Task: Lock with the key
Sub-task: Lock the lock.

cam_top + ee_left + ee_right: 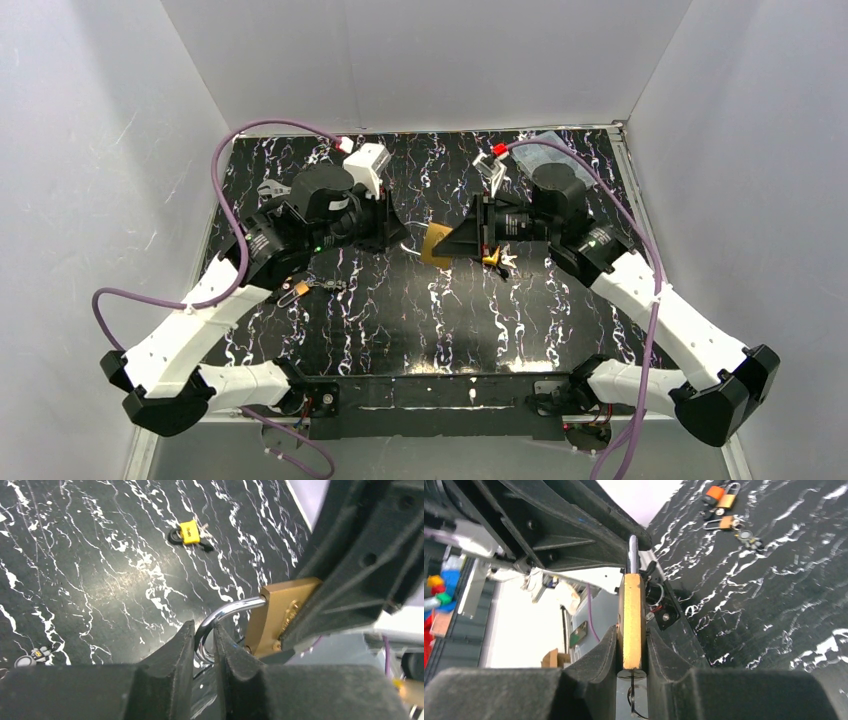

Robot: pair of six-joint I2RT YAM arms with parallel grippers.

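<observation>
Both arms reach inward and hold the lock (436, 245) above the middle of the table (400, 320), the left gripper (204, 647) clenched on its shackle (227, 611), the right gripper (631, 652) clenched on its brass body, where perhaps the key (633, 700) hangs below, so the closing seems in hand, needing a straight, firm push together.

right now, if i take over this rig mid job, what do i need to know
Left gripper: shut on the silver shackle of the lock.
Right gripper: shut on the lock's brass body, held up between the two arms.
Key: seems to hang from the underside of the body, but too dim to be sure.
Done: lock lifted and braced by both grippers.
Left: cannot tell if the shackle is seated; probably press it home, then turn the key.
</observation>
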